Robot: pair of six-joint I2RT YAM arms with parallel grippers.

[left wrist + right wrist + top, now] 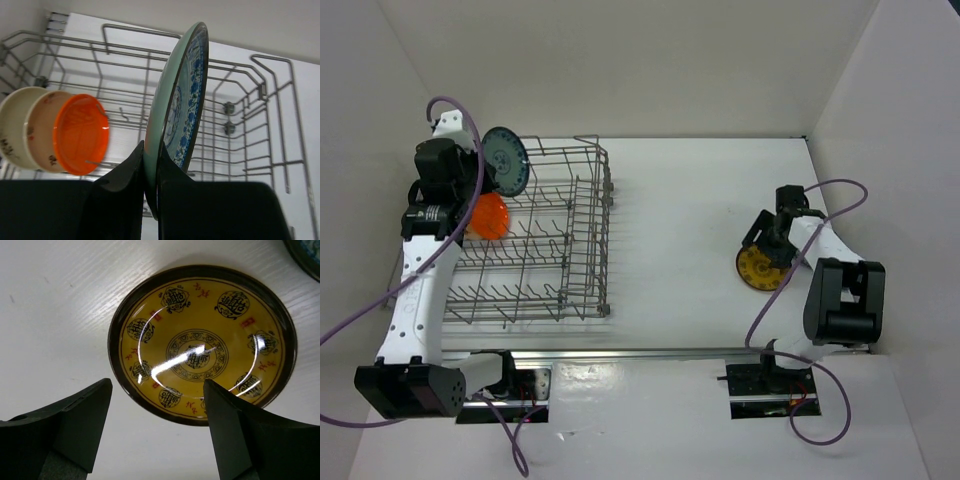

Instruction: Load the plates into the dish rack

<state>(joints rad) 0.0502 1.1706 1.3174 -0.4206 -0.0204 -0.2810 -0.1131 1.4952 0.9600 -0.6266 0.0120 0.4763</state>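
On the bench [700, 200], well to the right of the dish rack [535, 240], the yellow plate [202, 345] is seen lying flat, face up. The right fingers [80, 415] are spread wide above its near rim, one to each side, and nothing is held; whether they touch the plate cannot be told. A dark rim [305, 255] with blue marks is cut off at the far right corner of the right wrist view and cannot be identified.

In the left part of the rack, the orange-red plate [80, 135] is stood on edge among the tines. Two cream plates [20, 125] are lined up behind it, each partly covered by the one in front; from above they are hidden by the left arm.

At the rack's far left corner, the blue-and-white plate [182, 100] is held upright on edge, its lower rim pinched between the closed left fingers [125, 175]. Whether it rests in the tines cannot be made out.
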